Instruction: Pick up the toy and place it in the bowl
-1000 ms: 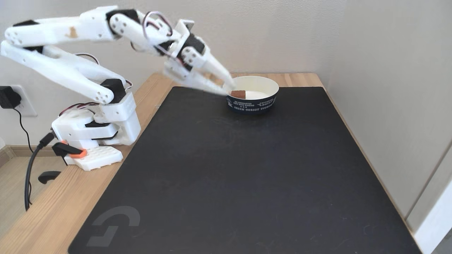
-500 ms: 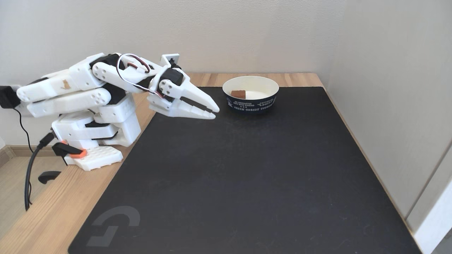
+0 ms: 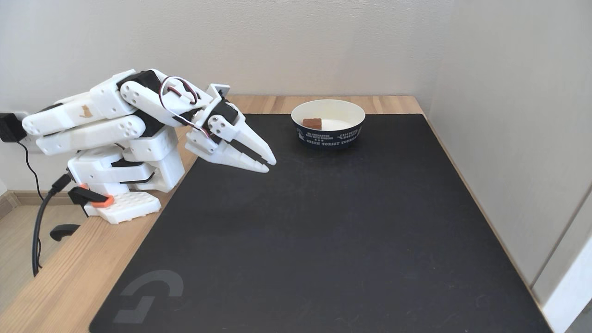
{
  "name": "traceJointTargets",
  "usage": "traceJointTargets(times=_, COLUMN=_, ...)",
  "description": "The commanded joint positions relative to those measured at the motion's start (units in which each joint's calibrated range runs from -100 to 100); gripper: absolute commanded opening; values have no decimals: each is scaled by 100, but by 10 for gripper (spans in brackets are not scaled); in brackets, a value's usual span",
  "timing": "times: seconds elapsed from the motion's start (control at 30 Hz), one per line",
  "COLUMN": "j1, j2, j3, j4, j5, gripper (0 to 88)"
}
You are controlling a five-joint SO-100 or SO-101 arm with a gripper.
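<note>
The toy (image 3: 312,123), a small reddish-brown block, lies inside the bowl (image 3: 329,135) against its left inner wall. The bowl is a round paper one, cream inside and dark navy outside with white lettering, standing at the far end of the black mat. My white gripper (image 3: 269,165) hangs low over the mat's far left part, well to the left of the bowl and nearer the camera. Its two fingers lie close together with nothing between them. The arm is folded back over its base.
A large black mat (image 3: 323,231) covers most of the wooden table (image 3: 69,277). The arm's base (image 3: 125,185) is clamped at the table's left edge, with cables hanging off it. A wall (image 3: 508,115) runs along the right side, close to the mat.
The gripper has left the bowl's rim, where it stood over the toy, and swung back left and down. The arm folded over its base. The toy stays in the bowl.
</note>
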Motion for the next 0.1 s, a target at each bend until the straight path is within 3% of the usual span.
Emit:
traceJointTargets(times=0.0, j1=43, j2=-58, j3=78, j4=28, j5=30, gripper=28)
traceJointTargets(times=0.07, j1=43, j2=-58, j3=78, j4=28, j5=35, gripper=29)
